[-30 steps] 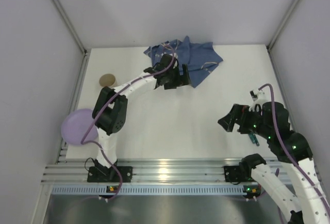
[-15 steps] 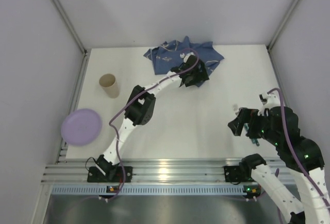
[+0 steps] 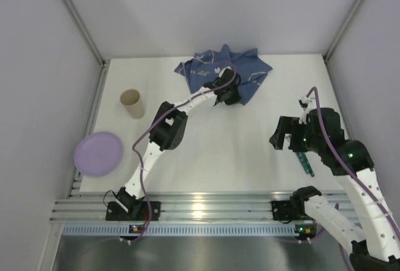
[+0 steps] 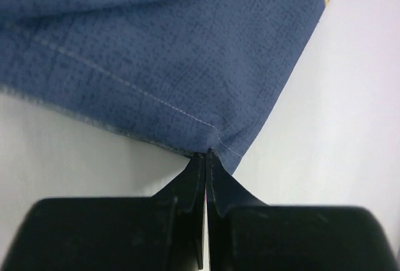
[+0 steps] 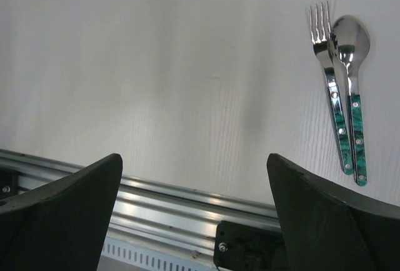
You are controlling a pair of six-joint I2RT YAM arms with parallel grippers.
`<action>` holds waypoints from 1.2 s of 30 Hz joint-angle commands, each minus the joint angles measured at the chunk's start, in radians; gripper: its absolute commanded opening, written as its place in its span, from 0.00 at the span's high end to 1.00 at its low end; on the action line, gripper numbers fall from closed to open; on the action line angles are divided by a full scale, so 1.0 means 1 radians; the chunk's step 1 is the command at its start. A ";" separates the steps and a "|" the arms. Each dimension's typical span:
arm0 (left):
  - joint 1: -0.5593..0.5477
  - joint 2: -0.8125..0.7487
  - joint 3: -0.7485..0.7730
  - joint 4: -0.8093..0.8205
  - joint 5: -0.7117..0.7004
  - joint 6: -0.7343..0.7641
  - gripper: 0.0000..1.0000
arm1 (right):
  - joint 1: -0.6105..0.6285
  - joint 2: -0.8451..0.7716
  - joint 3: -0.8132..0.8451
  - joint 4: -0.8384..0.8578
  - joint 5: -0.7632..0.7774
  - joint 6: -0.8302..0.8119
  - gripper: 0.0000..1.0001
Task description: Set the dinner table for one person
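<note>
The dinner table (image 3: 206, 152) is a matte white top with a crumpled blue cloth placemat (image 3: 240, 66) at its far middle. My left gripper (image 3: 226, 95) reaches out to the placemat's near edge. In the left wrist view the left gripper (image 4: 206, 153) is shut, pinching the stitched hem of the placemat (image 4: 169, 52). My right gripper (image 3: 281, 136) hovers open over the right side with nothing between its fingers, and the right gripper (image 5: 194, 158) looks toward the near rail. A fork (image 5: 331, 90) and a spoon (image 5: 354, 83) with green handles lie side by side beside it.
A tan cup (image 3: 132, 103) stands at the far left. A purple plate (image 3: 99, 153) lies at the left edge, partly over it. The silver rail (image 3: 200, 207) runs along the near edge. The green cutlery (image 3: 305, 163) shows just under the right arm. Grey walls close in three sides.
My left arm swept right along the placemat, then pulled back a little, and its jaws closed on the hem. The right arm stayed roughly in place, still open.
</note>
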 commanded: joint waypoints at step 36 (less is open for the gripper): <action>0.035 -1.271 -1.427 -0.288 -0.138 -0.021 1.00 | 0.032 1.133 -0.012 0.758 -0.130 0.152 0.42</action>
